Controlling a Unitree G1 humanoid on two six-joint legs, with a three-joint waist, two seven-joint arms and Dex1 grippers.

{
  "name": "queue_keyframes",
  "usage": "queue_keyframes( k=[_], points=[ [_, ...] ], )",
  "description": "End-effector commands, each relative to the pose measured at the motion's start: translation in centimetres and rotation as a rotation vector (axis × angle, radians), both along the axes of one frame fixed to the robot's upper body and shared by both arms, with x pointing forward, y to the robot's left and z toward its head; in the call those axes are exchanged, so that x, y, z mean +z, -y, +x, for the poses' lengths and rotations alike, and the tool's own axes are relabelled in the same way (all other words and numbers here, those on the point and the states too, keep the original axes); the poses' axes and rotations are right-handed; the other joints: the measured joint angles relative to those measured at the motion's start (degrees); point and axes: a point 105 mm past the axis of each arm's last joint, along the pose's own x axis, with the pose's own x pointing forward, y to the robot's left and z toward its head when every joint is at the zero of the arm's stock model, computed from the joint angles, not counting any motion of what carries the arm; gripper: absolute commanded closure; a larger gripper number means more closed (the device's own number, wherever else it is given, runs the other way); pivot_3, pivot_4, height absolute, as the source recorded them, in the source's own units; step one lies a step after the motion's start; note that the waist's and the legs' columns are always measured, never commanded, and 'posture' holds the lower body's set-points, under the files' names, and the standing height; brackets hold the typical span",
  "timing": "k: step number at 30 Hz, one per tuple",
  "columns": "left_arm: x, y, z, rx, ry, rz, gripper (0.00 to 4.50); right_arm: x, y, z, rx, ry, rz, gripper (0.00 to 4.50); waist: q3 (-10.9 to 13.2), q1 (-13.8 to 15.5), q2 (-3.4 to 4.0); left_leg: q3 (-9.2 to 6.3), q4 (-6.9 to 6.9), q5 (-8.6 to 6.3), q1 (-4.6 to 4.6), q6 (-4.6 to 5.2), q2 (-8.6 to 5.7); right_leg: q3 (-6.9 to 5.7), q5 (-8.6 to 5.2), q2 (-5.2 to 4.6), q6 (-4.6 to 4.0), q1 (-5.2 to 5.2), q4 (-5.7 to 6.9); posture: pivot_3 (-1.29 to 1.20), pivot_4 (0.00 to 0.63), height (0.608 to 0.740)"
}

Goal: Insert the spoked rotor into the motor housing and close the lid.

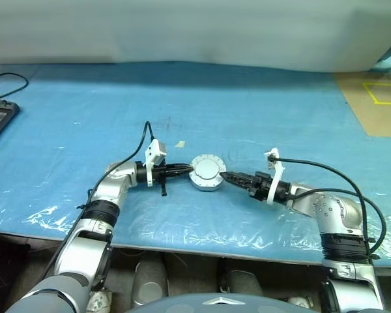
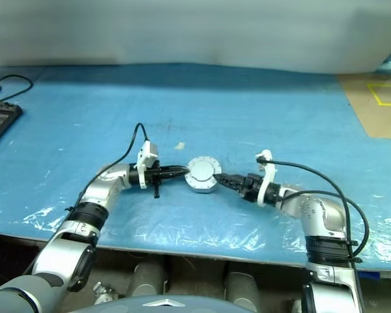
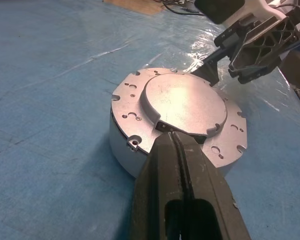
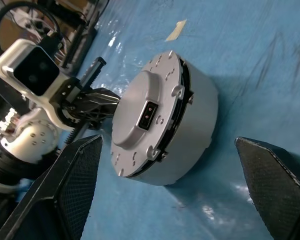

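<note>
The housing (image 1: 206, 173) sits on the blue surface (image 1: 260, 111) between the 2 jaws, its lid (image 3: 185, 104) down flat on top; a narrow dark seam shows between lid and body in the right wrist view; the left jaws (image 1: 186, 171) are clenched, tips meeting with nothing between them, resting against the lid's rim; the right jaws (image 2: 227, 179) are released, spread wide, their tips just beside the housing's opposite side, apart from it; a small scrap of tape (image 1: 180, 144) lies on the surface beyond the left jaws.
</note>
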Motion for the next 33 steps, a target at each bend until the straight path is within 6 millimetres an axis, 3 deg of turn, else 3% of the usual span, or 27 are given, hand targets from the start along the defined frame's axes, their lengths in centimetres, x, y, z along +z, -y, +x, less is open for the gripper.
queue_keyframes(
  k=[1,5,7,11,17,23,28,33],
  points=[
    [-1.2,0.2,-0.4,-0.009,-0.028,0.039,4.5,1.3,-0.9,0.2,0.013,-0.007,0.082,0.02,0.0,0.0,0.01,0.0,-0.01,0.0,0.0,0.0,0.0,0.0,0.0,0.0,0.0,-0.01,0.0,0.0,0.15,0.74],
    [-1.2,0.1,-0.4,-0.006,-0.026,0.042,4.5,0.4,-1.5,0.8,-0.015,-0.051,0.093,0.19,0.0,0.1,0.01,0.0,-0.02,0.0,-0.02,-0.01,-0.01,-0.01,0.0,-0.01,0.0,-0.02,-0.02,0.0,0.15,0.74],
    [-1.2,0.1,-0.4,-0.003,-0.024,0.042,4.5,0.5,-1.5,1.1,-0.027,-0.06,0.131,0.63,0.0,0.1,0.01,0.0,-0.03,0.0,-0.02,-0.02,0.0,-0.01,0.0,-0.01,0.01,-0.03,-0.01,0.0,0.15,0.74],
    [-1.3,0.0,-0.5,-0.002,-0.026,0.043,4.5,1.4,-1.1,1.3,-0.042,-0.055,0.197,1.97,0.0,0.1,0.02,0.01,-0.05,0.0,-0.06,-0.02,-0.01,0.0,0.0,-0.01,0.01,-0.08,-0.01,0.0,0.15,0.74],
    [-1.4,0.1,-0.6,-0.004,-0.031,0.042,4.5,1.3,-0.9,1.3,-0.052,-0.067,0.205,1.97,0.0,0.2,0.02,0.02,-0.1,0.0,-0.07,-0.02,0.0,-0.01,-0.01,0.0,0.02,-0.1,-0.03,0.0,0.15,0.74],
    [-0.7,0.0,0.2,0.04,0.012,0.018,4.5,-0.6,-0.8,1.2,-0.061,-0.094,0.08,3.3,0.0,0.2,0.02,0.03,-0.16,0.0,-0.06,-0.03,-0.03,-0.01,-0.02,-0.01,0.04,-0.11,-0.03,0.0,0.15,0.74],
    [1.8,-0.6,2.6,0.198,0.035,-0.119,4.5,0.0,-0.8,1.4,-0.064,-0.075,0.115,3.3,0.0,0.1,0.01,0.03,-0.15,0.0,-0.03,-0.03,-0.03,-0.01,-0.01,-0.02,0.05,-0.1,-0.01,0.0,0.15,0.74],
    [3.7,-1.1,3.1,0.219,-0.13,-0.317,4.5,2.2,-0.3,2.8,-0.144,-0.055,0.274,3.3,0.0,-0.6,0.02,0.03,-0.16,0.01,-0.13,-0.04,-0.02,0.0,-0.02,0.02,0.05,-0.22,-0.01,0.0,0.15,0.74]
  ],
)
